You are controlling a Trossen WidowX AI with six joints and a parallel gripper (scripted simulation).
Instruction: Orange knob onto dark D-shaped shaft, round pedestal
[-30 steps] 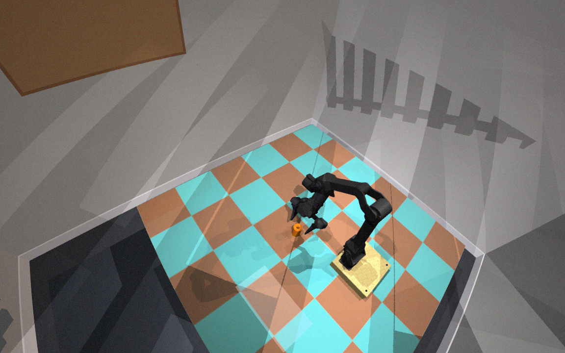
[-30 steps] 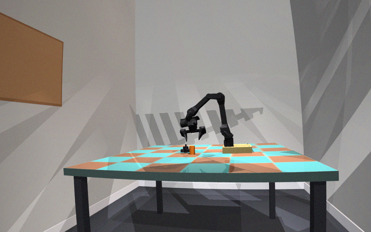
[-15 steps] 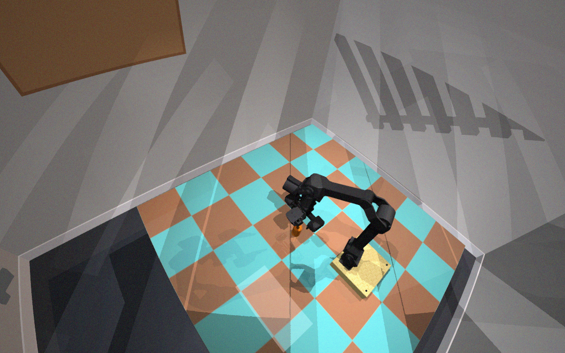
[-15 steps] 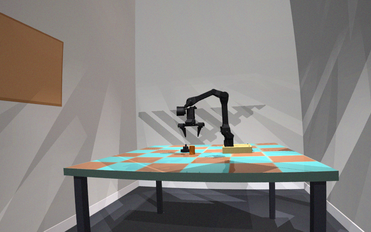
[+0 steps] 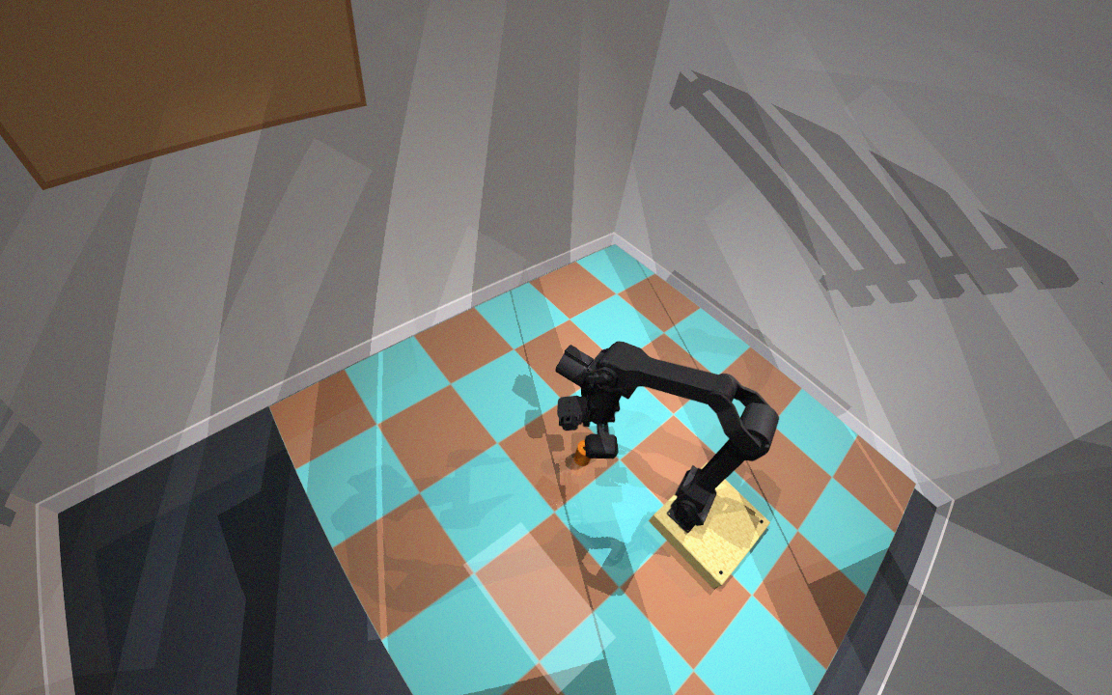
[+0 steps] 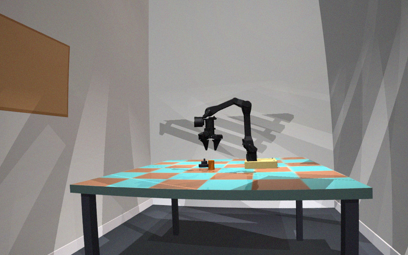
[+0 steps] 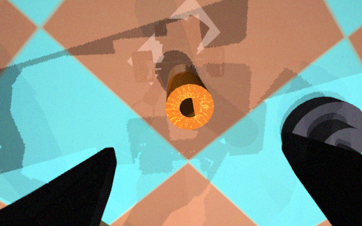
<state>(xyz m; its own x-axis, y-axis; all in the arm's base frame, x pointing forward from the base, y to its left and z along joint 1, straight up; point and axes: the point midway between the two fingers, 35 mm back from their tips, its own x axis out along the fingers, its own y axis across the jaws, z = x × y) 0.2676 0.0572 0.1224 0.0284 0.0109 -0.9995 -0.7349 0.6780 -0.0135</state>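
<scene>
The orange knob point(image 5: 581, 452) point(image 6: 211, 165) point(image 7: 204, 108) stands upright on the table, with its D-shaped hole facing up. In the wrist view the hole's flat side is on the right and runs nearly up and down. The dark round pedestal point(image 6: 203, 165) point(image 7: 357, 116) stands close by, to the right of the knob in the wrist view. Its thin shaft point(image 6: 204, 159) points up; the right finger partly covers the pedestal in the wrist view. In the top view the pedestal is hidden by the arm. My gripper point(image 6: 210, 149) point(image 7: 199, 147) is open and empty, pointing down well above the knob.
The arm's pale yellow base block point(image 5: 733, 540) point(image 6: 260, 164) sits on the checkered table point(image 6: 224, 194), right of the knob in the top and exterior views. Shadows of the arm fall around the knob. A brown board point(image 5: 162, 77) point(image 6: 24, 66) hangs on the wall.
</scene>
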